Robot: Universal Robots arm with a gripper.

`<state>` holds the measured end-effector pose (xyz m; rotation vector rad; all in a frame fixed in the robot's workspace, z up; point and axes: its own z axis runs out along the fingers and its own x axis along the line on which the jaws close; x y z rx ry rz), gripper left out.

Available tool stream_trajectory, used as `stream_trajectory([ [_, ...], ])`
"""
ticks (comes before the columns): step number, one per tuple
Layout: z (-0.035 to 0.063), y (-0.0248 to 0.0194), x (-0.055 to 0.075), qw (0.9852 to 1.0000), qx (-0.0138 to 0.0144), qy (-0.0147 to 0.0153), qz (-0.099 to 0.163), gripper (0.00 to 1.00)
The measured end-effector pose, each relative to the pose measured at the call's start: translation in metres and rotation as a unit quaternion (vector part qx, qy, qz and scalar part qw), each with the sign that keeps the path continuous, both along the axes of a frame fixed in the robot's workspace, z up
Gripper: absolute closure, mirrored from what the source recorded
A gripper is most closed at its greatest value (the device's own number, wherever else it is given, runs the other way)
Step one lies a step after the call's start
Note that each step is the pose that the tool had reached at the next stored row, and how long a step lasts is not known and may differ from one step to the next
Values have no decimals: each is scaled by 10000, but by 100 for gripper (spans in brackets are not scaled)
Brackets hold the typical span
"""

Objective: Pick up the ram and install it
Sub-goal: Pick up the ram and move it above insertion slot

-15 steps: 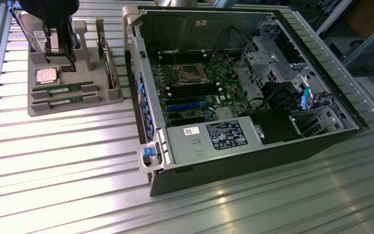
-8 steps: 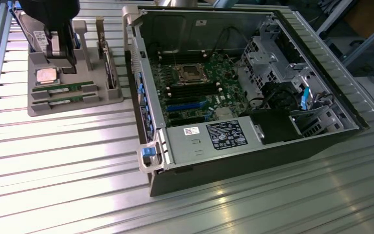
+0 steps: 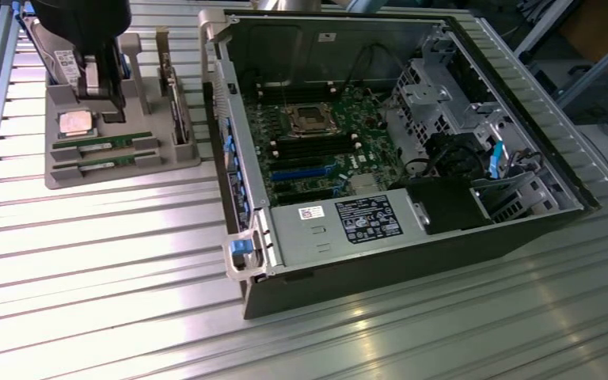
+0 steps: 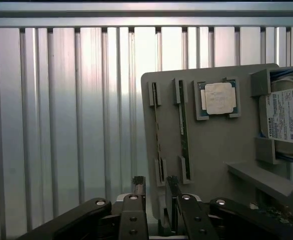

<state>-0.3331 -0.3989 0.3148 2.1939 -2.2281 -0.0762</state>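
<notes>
**Claw.** In the wrist view the claw (image 4: 155, 184) is spread, with nothing between its fingers (image 4: 139, 184). It hangs over the near end of the grey holder (image 4: 211, 150), apart from every part in it.

**Task item.** The ram (image 4: 157, 135) sits on edge in its slot in the holder, not yet lifted. It is the stick farther from the CPU chip (image 4: 219, 97). A second stick (image 4: 183, 135) stands just beside it, and the hard drive (image 4: 289, 115) occupies the holder's far end. The gap of the claw appears roughly in line with the ram, but this cannot be confirmed. In the exterior view the ram (image 3: 104, 164) lies on the desk (image 3: 124, 261), well apart from the open computer case (image 3: 389, 269), whose memory slots (image 3: 309, 148) show no stick fitted.

**Risks, as judged.**
- The two sticks are close together, so a small sideways error could put a finger on the second stick or on the holder's end posts.
- A grip near one end would let the thin board tilt and bind in its slot.
- A tilted board would meet the memory slots askew and could jam there or strain the motherboard (image 3: 331, 170).
- The case walls leave little room, so the arm could strike the rim.
</notes>
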Motion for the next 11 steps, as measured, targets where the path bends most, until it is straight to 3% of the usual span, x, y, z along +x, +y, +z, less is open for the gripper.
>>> stream_trajectory([
  [11,-72,0,0,10000,0,0,0,70],
])
